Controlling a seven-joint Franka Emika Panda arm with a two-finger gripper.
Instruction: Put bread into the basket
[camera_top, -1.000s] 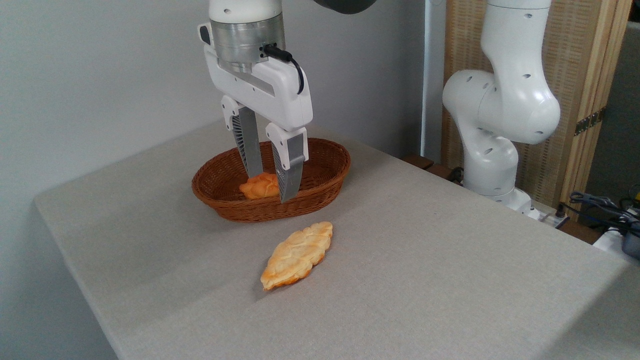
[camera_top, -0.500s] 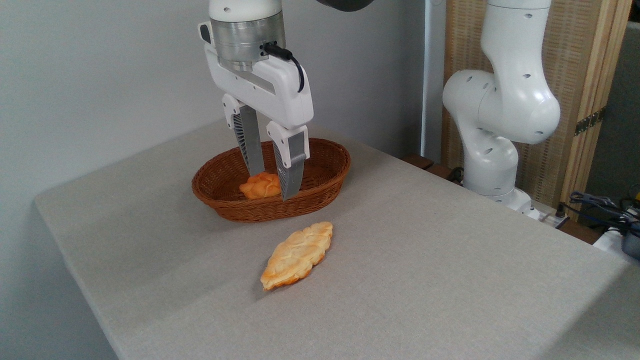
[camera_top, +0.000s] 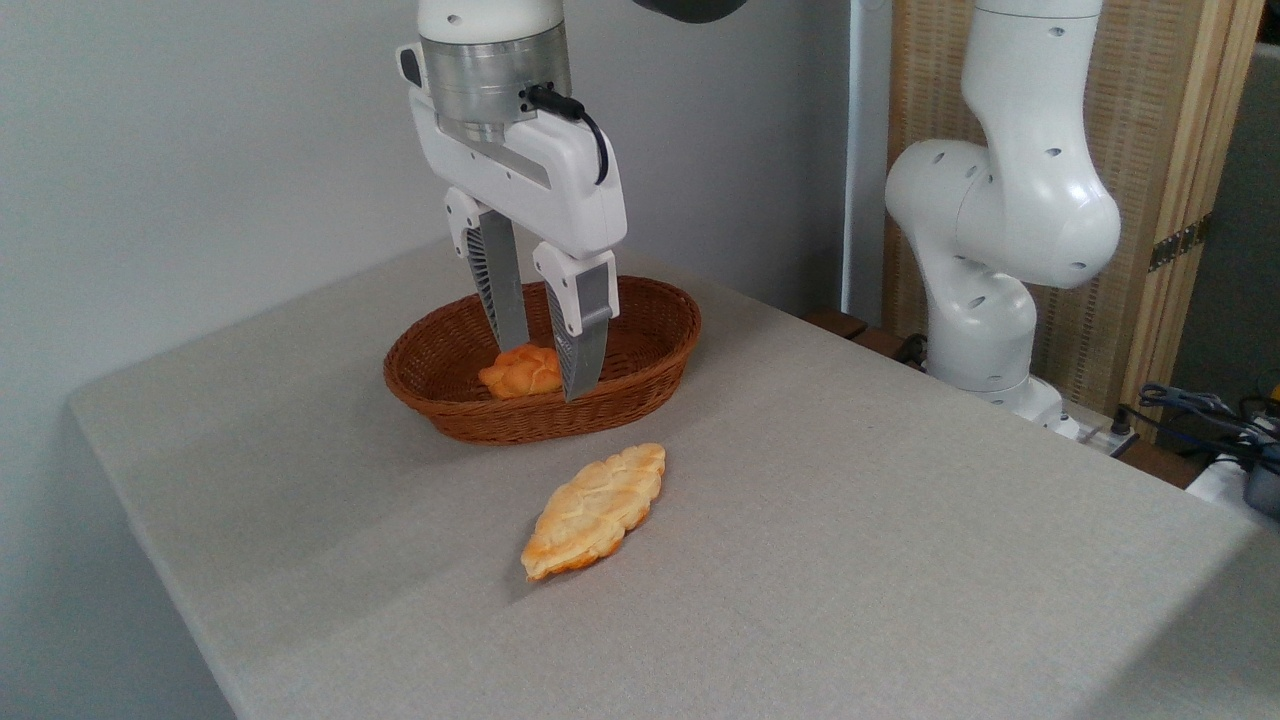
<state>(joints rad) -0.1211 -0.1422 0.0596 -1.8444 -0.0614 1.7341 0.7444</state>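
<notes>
Plainly, progress: the task looks not yet done, since the bread (camera_top: 595, 511) lies flat on the table (camera_top: 900, 560) outside the basket (camera_top: 640, 385), just in front of its near rim and apart from it.
Bread pose: long axis runs diagonally, one pointed end toward the basket, the other, browner one toward the camera; nothing rests on it.
Basket contents: a small orange bun (camera_top: 520, 371) sits on the basket floor, left of centre; the right part of the floor looks free.
Gripper (camera_top: 547, 372): hangs over the basket with its fingers pointing down, the jaws parted and holding nothing; one of the tips partly hides the bun, and how high they stand over it and whether they touch it cannot be told.
What is left: as I judge it, move to the bread, grasp it, carry it over the rim and let go.
Possible hindrance: the bun takes part of the basket, so the loaf may end up lying partly on it.
Surroundings: the arm's white base (camera_top: 990, 300) stands beyond the table's right edge, with a wooden screen (camera_top: 1160, 150) behind and cables (camera_top: 1200, 410) at far right; none of these lies between bread and basket.
</notes>
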